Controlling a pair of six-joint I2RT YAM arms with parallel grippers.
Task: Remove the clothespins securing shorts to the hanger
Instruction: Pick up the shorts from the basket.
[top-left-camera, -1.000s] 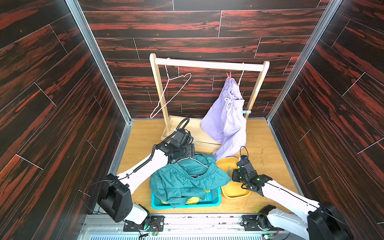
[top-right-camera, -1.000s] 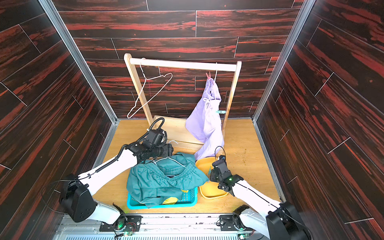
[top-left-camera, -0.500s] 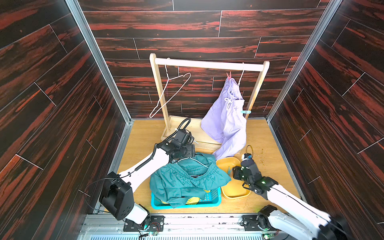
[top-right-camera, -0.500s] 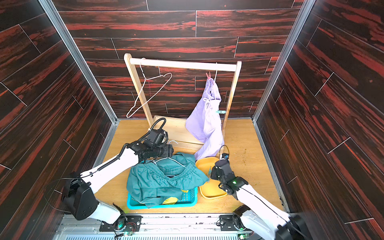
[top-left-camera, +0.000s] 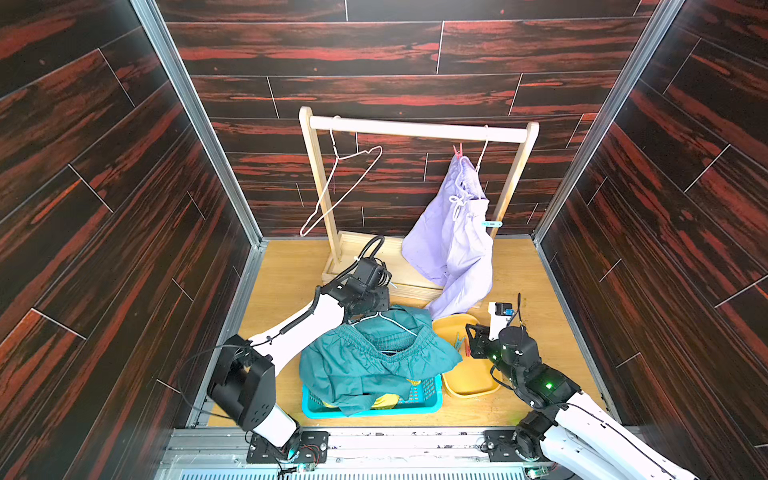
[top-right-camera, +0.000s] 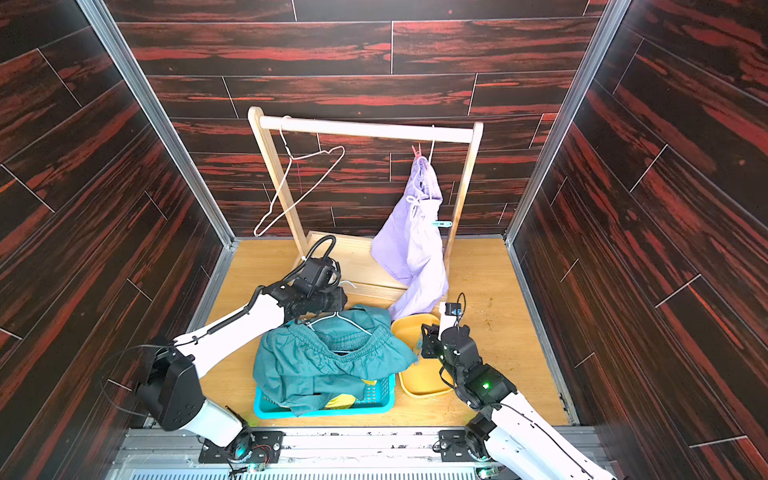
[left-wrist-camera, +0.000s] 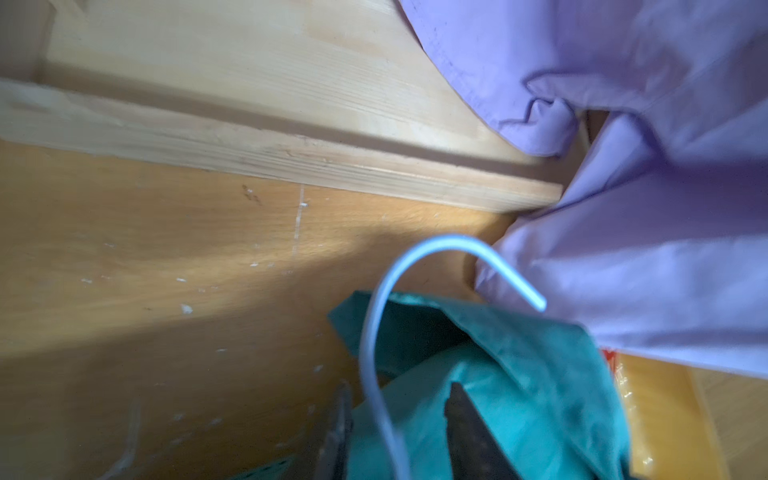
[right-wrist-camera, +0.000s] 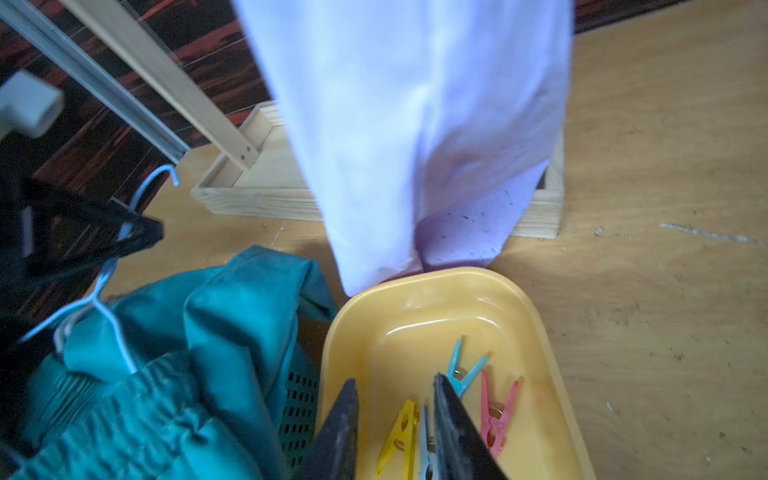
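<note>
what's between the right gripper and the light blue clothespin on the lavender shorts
The lavender shorts themselves: their hanging leg drops to the yellow tray rim, right ahead of the right gripper. The light blue clothespin juts out beside the rack post, higher up.

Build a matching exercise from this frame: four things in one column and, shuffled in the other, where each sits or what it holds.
1 lavender shorts
2 teal shorts
3 yellow tray
4 bare hanger

A holds loose clothespins
B hangs empty on the rail
C hangs clipped below the rail
D draped over the blue basket

Pairs: 1-C, 2-D, 3-A, 4-B
</note>
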